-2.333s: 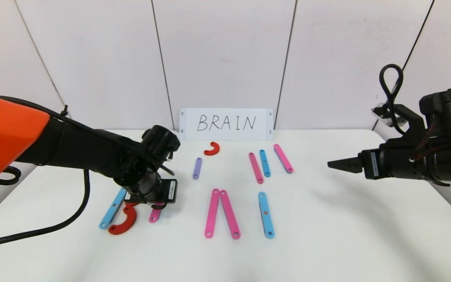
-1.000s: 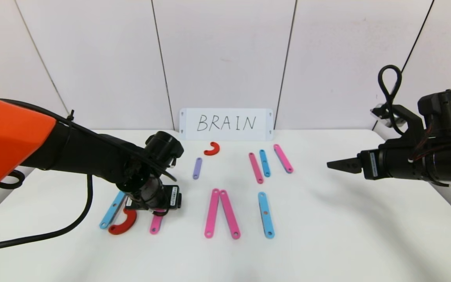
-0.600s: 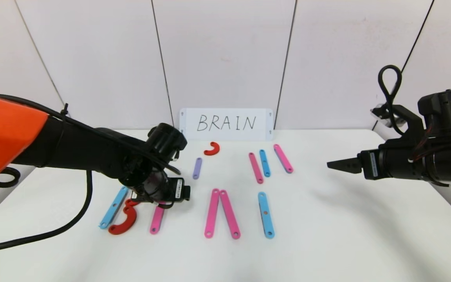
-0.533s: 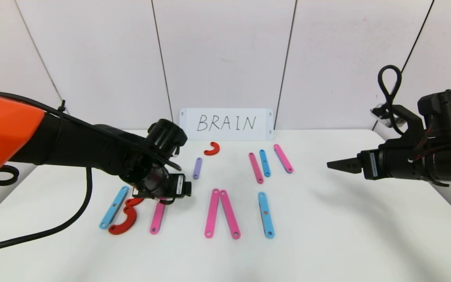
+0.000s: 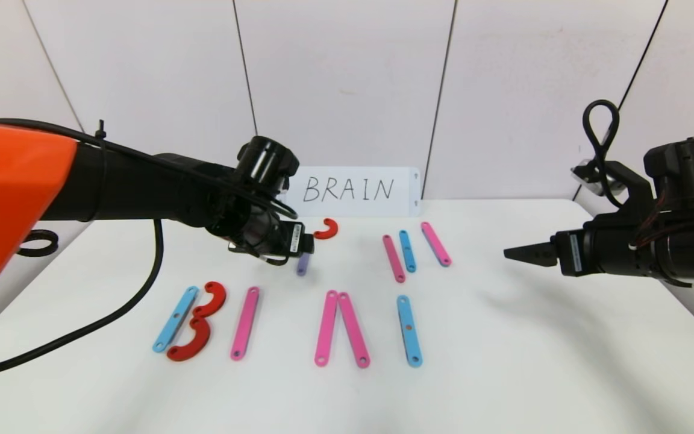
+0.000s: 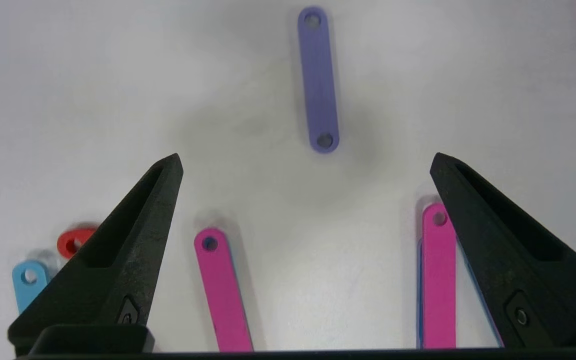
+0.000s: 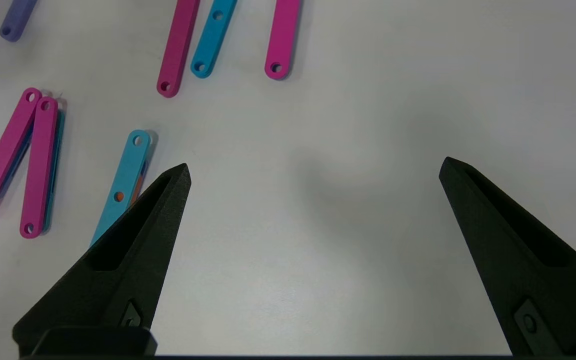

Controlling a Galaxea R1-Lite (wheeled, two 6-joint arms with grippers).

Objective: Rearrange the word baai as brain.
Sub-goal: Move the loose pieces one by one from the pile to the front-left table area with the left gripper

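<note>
Plastic pieces spelling the word [image 5: 287, 322] lay flat along the near part of the white table [image 5: 503, 361]: a blue strip [image 5: 175, 319] touching two red curves [image 5: 197, 330], a pink strip [image 5: 244, 323], two pink strips meeting in a peak [image 5: 340, 327], and a blue strip [image 5: 409, 330]. The left gripper [image 6: 305, 160] hung spread wide and empty above the purple strip [image 6: 318, 77]. The right gripper [image 7: 313, 172] hovered spread wide and empty at the table's right side.
</note>
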